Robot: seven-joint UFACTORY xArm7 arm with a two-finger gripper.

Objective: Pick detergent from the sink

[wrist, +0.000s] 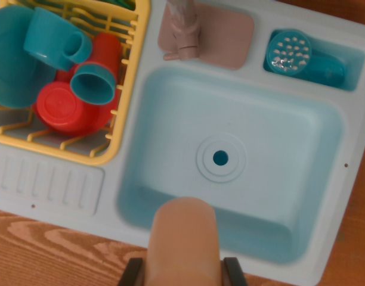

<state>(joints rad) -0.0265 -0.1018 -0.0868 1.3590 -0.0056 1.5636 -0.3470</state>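
A tan, round-topped detergent bottle (183, 235) fills the bottom centre of the wrist view. It sits between my two dark fingers (130, 273), which press on both of its sides. My gripper (182, 273) is shut on it and holds it above the near rim of the light-blue sink (170, 119). The basin below holds nothing but its round drain (220, 158). The bottle's lower part is out of frame.
A tan faucet (181, 30) stands behind the basin. A yellow dish rack (130, 71) on the wrist view's left holds teal cups (54, 40), a red cup (63, 107) and a teal plate (9, 59). A teal shower-head-like piece (290, 52) lies in the back right recess. The wooden tabletop (51, 238) shows below.
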